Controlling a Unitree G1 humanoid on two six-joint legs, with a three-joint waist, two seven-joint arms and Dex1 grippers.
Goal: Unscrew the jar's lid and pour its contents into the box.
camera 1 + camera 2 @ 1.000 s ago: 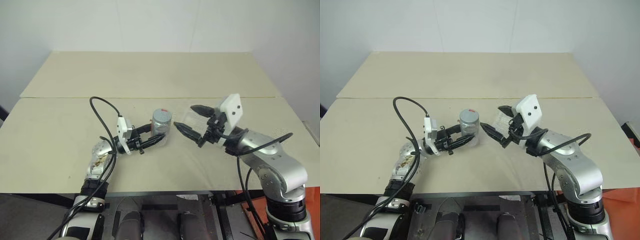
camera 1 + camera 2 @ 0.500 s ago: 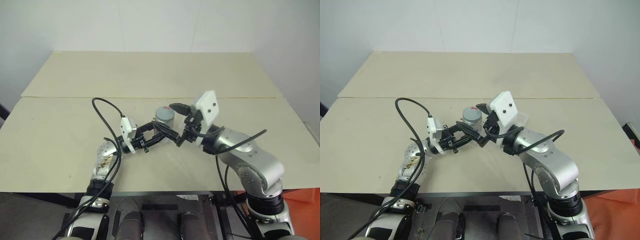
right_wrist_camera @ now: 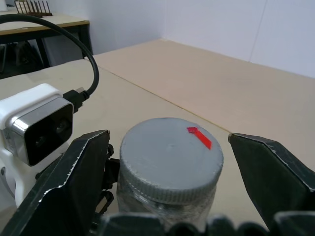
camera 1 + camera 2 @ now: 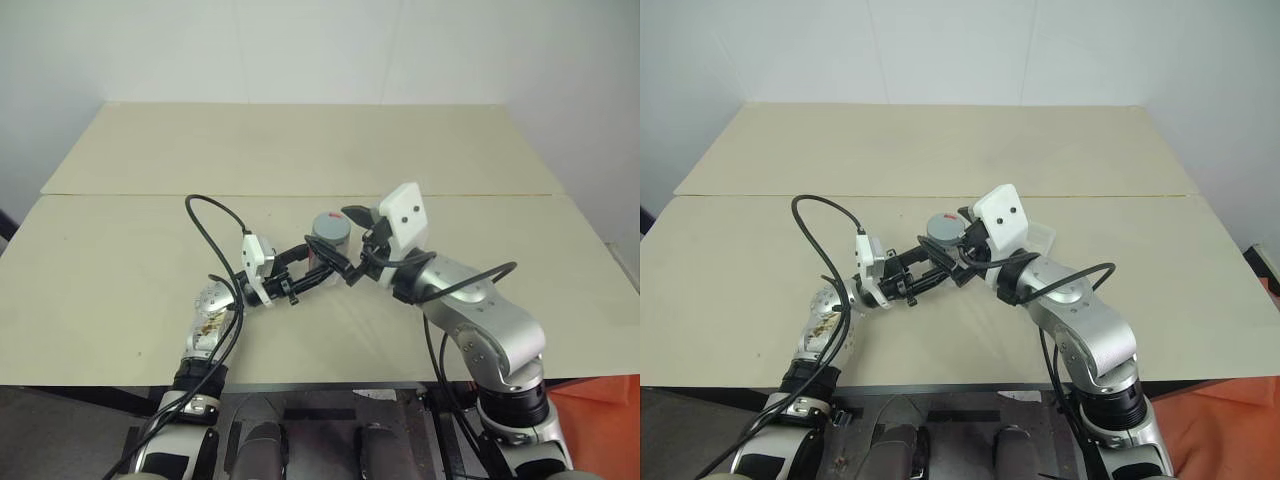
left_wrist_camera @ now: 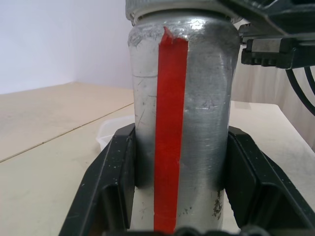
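— Condition of the jar (image 5: pixel 179 123)?
— Silvery, red stripe down its side, grey lid (image 3: pixel 171 156) on, red mark on top. Left pincer (image 4: pixel 322 272) clenched on its body, near the surface's (image 4: pixel 120 270) middle.
— Clearance?
— Right pincer (image 3: pixel 170 162) released, fingers flanking the lid, apart from it. Clear box (image 4: pixel 1040 237) just behind; surface bare beyond.

Right gripper (image 3: pixel 170 196) has swung in to straddle the lid (image 3: pixel 170 158)

my left tool (image 5: pixel 179 196): clamped on jar (image 5: pixel 179 113) | jar: upright, red stripe facing me | box (image 5: pixel 112 133): on bench (image 5: pixel 49 162) behind
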